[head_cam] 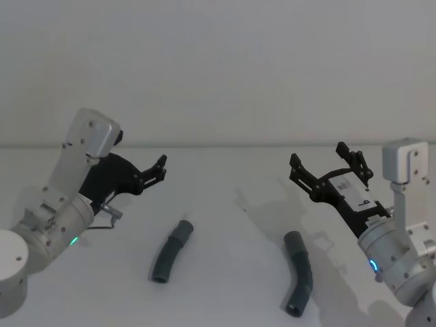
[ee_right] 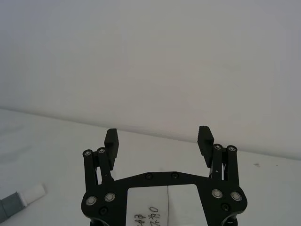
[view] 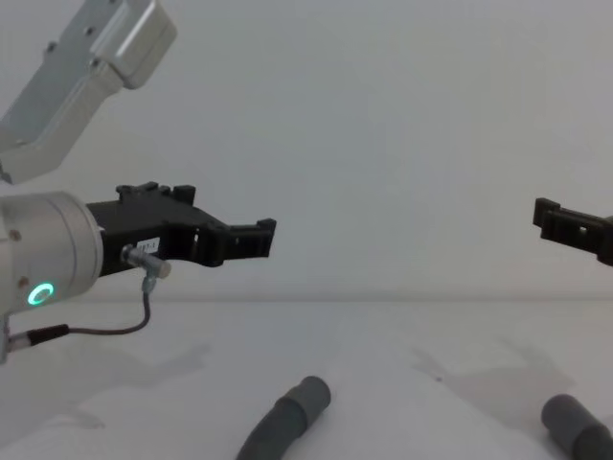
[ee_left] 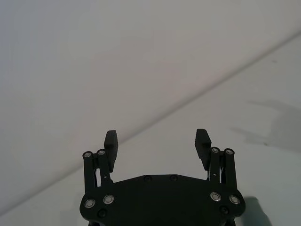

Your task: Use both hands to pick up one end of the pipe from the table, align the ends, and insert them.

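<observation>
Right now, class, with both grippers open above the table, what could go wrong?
The left hose piece and right hose piece lie curved and loose on the table; either may roll when gripped, leaving ends crooked.
The left gripper and right gripper hover open; a misjudged descent could nudge a piece.

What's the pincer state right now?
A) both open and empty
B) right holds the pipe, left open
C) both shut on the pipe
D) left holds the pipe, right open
A: the left pincer and right pincer hang open above the table, while the pipe's left piece and right piece lie on it, ungripped.
</observation>
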